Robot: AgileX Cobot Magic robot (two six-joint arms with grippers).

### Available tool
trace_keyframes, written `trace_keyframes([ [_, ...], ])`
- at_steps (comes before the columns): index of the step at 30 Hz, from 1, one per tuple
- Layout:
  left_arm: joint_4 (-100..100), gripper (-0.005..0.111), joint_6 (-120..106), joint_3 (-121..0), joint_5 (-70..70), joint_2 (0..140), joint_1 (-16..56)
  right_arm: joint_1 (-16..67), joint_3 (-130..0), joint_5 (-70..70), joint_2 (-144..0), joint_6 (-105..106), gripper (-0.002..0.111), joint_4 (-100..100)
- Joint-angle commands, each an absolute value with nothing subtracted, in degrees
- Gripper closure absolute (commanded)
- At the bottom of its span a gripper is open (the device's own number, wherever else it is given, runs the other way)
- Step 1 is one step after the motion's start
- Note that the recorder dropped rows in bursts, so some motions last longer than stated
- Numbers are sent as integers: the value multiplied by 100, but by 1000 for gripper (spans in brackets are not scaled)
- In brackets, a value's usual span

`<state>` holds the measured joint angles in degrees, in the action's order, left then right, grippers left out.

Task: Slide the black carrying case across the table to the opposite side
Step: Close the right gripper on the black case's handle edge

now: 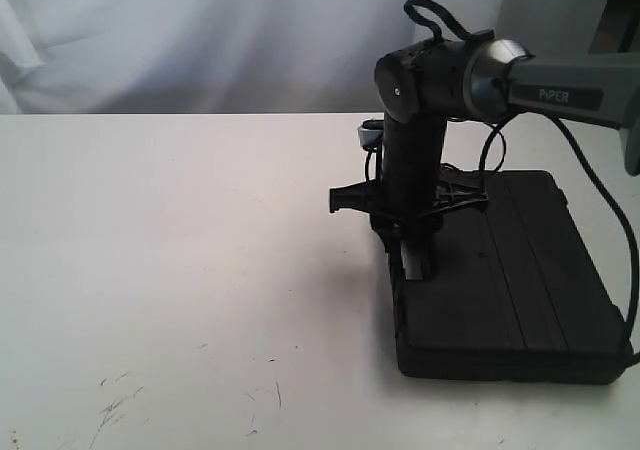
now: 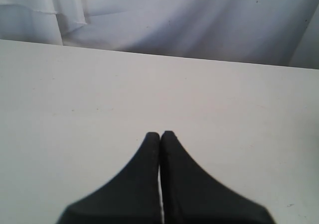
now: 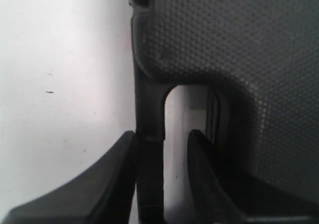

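The black carrying case (image 1: 520, 270) lies flat on the right part of the white table (image 1: 180, 270). My right gripper (image 1: 412, 260) points down at its left edge. In the right wrist view the case's textured lid (image 3: 239, 45) fills one side and its handle bar (image 3: 149, 114) runs between the fingers. My right gripper (image 3: 162, 134) is open and straddles that bar: one finger touches it, the other stands apart with white table showing in the gap. My left gripper (image 2: 160, 133) is shut on nothing above bare tabletop (image 2: 75, 94). It does not show in the exterior view.
A white cloth backdrop (image 1: 200, 30) hangs behind the table's far edge. Dark scratches (image 1: 115, 400) mark the tabletop near the front left. The right arm's cable (image 1: 610, 220) loops down past the case's right side.
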<state>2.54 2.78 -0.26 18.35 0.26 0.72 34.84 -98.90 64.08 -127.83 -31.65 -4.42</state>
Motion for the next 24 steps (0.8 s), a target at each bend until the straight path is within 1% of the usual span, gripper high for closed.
trace_keyframes([
  [1, 270, 107, 275, 0, 1774, 0, 68, 3432, -9930, 6322, -12858, -3083, 76, -328],
  [6, 270, 107, 275, 0, 1774, 0, 68, 3432, -9930, 6322, -13030, -2930, 76, -189],
  [9, 270, 107, 275, 0, 1774, 0, 68, 3432, -9930, 6322, -12994, -2930, 78, -189],
  [11, 270, 107, 275, 0, 1774, 0, 68, 3432, -9930, 6322, -12973, -2901, 82, -189],
  [13, 270, 107, 275, 0, 1774, 0, 68, 3432, -9930, 6407, -12973, -2873, 89, -189],
  [16, 270, 107, 275, 0, 1774, 0, 68, 3432, -9930, 6446, -12973, -2816, 94, -48],
  [19, 270, 107, 275, 0, 1774, 0, 68, 3514, -9930, 6467, -12973, -2684, 102, 139],
  [22, 270, 107, 275, 0, 1774, 0, 68, 3615, -9930, 6388, -12973, -2675, 107, 139],
  [24, 270, 107, 275, 0, 1774, 0, 68, 3711, -9930, 6184, -12973, -2675, 108, 186],
])
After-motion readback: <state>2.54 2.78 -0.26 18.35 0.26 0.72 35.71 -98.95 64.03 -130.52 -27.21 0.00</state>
